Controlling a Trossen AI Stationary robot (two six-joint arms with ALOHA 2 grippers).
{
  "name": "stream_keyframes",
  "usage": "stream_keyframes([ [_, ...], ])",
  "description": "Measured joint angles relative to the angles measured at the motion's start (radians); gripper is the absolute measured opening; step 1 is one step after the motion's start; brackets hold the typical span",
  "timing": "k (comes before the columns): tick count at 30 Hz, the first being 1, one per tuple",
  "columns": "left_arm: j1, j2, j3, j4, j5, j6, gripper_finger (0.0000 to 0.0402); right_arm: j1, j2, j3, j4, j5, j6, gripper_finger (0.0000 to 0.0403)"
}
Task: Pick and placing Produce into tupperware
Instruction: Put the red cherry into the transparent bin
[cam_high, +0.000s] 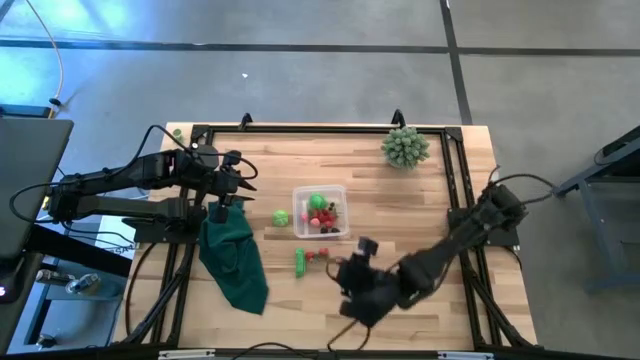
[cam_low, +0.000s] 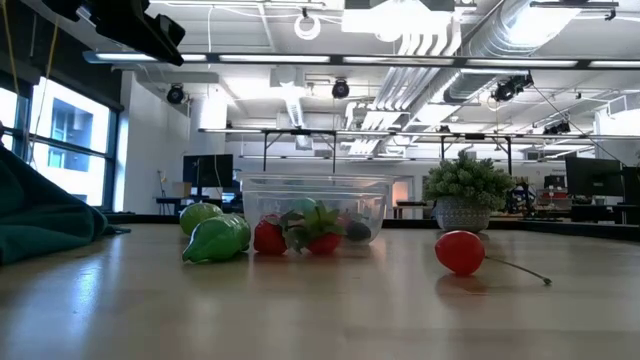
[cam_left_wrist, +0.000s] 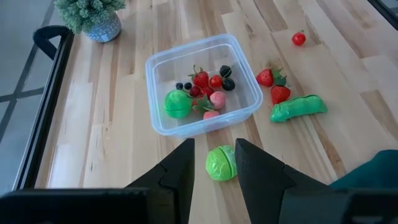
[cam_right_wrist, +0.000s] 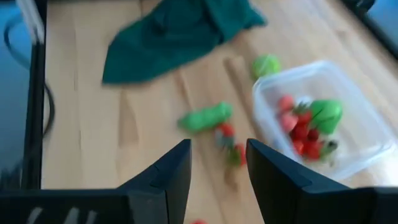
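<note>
The clear tupperware (cam_high: 320, 212) (cam_left_wrist: 202, 84) stands mid-table and holds a green piece, red strawberries, pink and dark berries. Outside it, resting on the wood, are a green round piece (cam_high: 282, 217) (cam_left_wrist: 219, 163), a green pod (cam_high: 300, 260) (cam_right_wrist: 205, 116), two strawberries (cam_left_wrist: 272, 86) and a small red cherry (cam_low: 460, 250) (cam_left_wrist: 299, 38). My left gripper (cam_high: 243, 183) (cam_left_wrist: 214, 144) hangs open above the table, left of the container, with nothing between its fingers. My right gripper (cam_high: 345, 268) (cam_right_wrist: 217, 146) hovers open near the front, above the wood beside the pod and strawberries, also empty.
A dark green cloth (cam_high: 235, 260) (cam_right_wrist: 174, 34) lies crumpled at the front left, below the left gripper. A pale green spiky plant in a pot (cam_high: 405, 147) (cam_low: 465, 195) stands at the far right. A black frame (cam_high: 460, 170) runs along the table's edges.
</note>
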Motion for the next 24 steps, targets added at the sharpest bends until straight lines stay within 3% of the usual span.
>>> stream_keyframes([
  [10,0.0,0.0,0.0,0.0,0.0,0.0,0.0106,0.056,0.192,0.0,-0.048,-0.197,0.062,0.0144],
  [17,0.0,0.0,0.0,0.0,0.0,0.0,0.0106,0.047,0.252,-0.001,-0.107,-0.206,0.208,0.0152],
  [24,0.0,0.0,0.0,0.0,0.0,0.0,0.0106,0.035,0.252,-0.001,-0.145,-0.211,0.232,0.0201],
])
